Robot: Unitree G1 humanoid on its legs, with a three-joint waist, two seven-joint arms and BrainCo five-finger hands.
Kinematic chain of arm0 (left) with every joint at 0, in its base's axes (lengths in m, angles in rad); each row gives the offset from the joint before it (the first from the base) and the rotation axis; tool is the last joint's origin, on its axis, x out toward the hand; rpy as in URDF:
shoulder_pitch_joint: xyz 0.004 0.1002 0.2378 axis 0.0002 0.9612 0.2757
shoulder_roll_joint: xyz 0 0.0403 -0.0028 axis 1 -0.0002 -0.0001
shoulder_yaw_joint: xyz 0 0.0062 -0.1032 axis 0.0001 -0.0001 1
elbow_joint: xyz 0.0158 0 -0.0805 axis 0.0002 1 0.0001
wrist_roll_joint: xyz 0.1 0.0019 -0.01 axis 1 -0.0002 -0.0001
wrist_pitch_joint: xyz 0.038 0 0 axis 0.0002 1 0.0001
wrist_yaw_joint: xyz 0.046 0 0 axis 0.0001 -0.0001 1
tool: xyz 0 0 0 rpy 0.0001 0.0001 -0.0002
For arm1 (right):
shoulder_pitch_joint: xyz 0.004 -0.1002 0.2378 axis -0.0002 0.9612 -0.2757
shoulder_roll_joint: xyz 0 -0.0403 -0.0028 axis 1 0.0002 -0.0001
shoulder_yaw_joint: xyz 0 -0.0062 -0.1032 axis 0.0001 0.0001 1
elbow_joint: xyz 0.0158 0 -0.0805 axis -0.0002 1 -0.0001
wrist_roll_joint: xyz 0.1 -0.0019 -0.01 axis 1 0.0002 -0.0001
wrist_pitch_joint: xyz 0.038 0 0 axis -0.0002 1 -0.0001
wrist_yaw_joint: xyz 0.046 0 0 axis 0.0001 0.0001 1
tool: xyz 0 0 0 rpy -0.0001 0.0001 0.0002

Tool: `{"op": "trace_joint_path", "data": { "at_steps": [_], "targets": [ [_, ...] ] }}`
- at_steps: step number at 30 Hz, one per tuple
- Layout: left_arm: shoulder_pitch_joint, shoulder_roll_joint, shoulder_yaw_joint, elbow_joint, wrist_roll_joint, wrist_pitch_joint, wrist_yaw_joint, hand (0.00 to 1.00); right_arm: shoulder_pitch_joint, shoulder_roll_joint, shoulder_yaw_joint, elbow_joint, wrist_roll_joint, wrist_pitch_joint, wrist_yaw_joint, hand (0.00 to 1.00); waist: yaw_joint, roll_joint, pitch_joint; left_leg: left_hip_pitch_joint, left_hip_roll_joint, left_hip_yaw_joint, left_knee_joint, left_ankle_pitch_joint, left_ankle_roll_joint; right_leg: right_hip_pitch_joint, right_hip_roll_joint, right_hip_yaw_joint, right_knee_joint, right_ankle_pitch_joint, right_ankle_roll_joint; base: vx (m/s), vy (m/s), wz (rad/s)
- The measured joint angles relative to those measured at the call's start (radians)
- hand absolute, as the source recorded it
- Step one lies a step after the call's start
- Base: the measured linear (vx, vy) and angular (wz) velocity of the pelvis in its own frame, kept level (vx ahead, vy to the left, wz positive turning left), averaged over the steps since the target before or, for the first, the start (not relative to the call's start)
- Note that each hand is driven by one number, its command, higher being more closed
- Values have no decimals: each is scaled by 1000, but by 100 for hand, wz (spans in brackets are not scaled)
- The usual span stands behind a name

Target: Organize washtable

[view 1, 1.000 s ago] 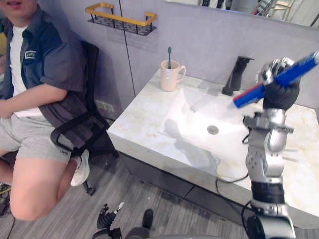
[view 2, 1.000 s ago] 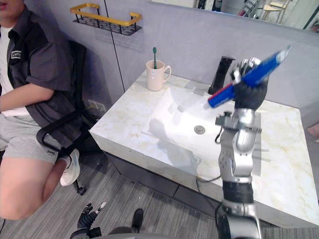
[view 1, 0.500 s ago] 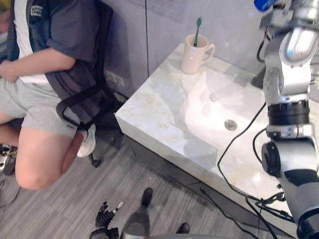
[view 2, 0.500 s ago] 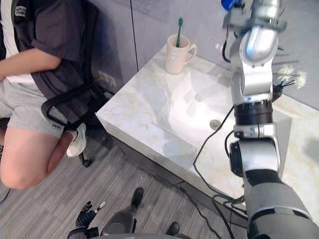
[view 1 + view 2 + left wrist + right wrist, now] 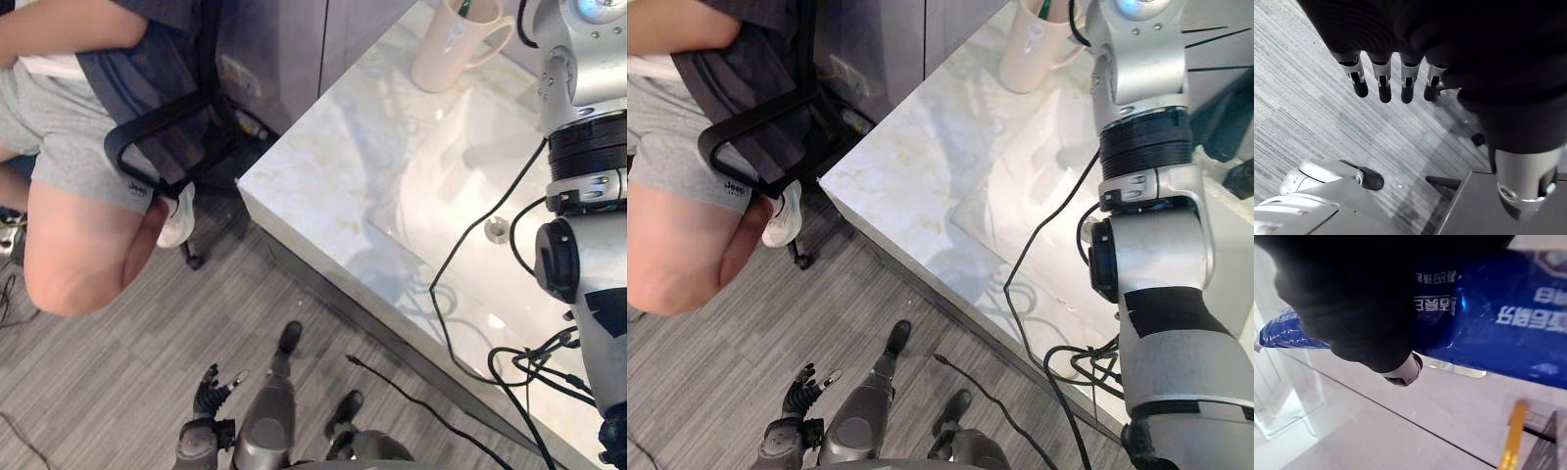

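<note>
My right hand (image 5: pixel 1366 308) is shut on a blue toothpaste tube (image 5: pixel 1508 333), its thumb curled across the tube's middle. My right arm rises past the far edge of the white marble washtable (image 5: pixel 323 166). A cream mug (image 5: pixel 451 44) with a green toothbrush (image 5: pixel 465 8) stands at the table's back, beside the sink basin (image 5: pixel 441 196) with its drain (image 5: pixel 497 229). My left hand (image 5: pixel 209 389) hangs low over the grey floor, its fingers (image 5: pixel 1381 78) straight and holding nothing.
A person (image 5: pixel 78 225) sits on a black office chair (image 5: pixel 157 137) left of the washtable, a white shoe (image 5: pixel 176 217) near the table's corner. The gold rail of a wall shelf (image 5: pixel 1512 440) shows beyond the tube.
My right arm has lifted the blue tube up out of the top of the eye views. The camera has tipped down and closer, so the whole scene has shifted.
</note>
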Motion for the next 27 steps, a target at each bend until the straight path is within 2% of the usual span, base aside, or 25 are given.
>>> {"op": "trace_joint_path", "data": {
  "at_steps": [5, 15, 19, 20, 27],
  "targets": [
    [-27, 10, -32, -2, -7, -9, 14, 0, -14, -22, 30, 31, -76, 27, -33, 100, 0, 9, 33, -20, -5, -25, 0, 3, -4, -7, 2, -28, -1, -3, -3, 19, 22, 13],
    [-29, 9, -57, -4, -12, -13, 23, 0, -21, -25, 30, 62, -73, 31, -41, 100, 3, 35, 50, -33, -12, -53, 0, 4, -6, -6, 4, -60, -1, -15, -4, 8, 28, 10],
    [-29, 9, -62, -4, -24, -17, 24, 0, -21, -25, 32, 62, -73, 31, -41, 100, 3, 37, 51, -35, -16, -58, 0, 4, -6, -6, 3, -67, -1, -17, -2, 9, 35, 6],
    [-29, 9, -62, -4, -25, -18, 24, 0, -21, -25, 32, 62, -73, 31, -41, 0, 3, 37, 51, -36, -17, -59, 0, 4, -6, -6, 2, -68, -1, -18, -1, 19, 39, 4],
    [-29, 8, -63, -4, -32, -19, 26, 0, -21, -25, 49, 62, -72, 31, -40, 0, 3, 37, 51, -34, -16, -56, 0, 4, -6, -6, 1, -66, -1, -18, -1, 1, 29, -1]
  ]
}}
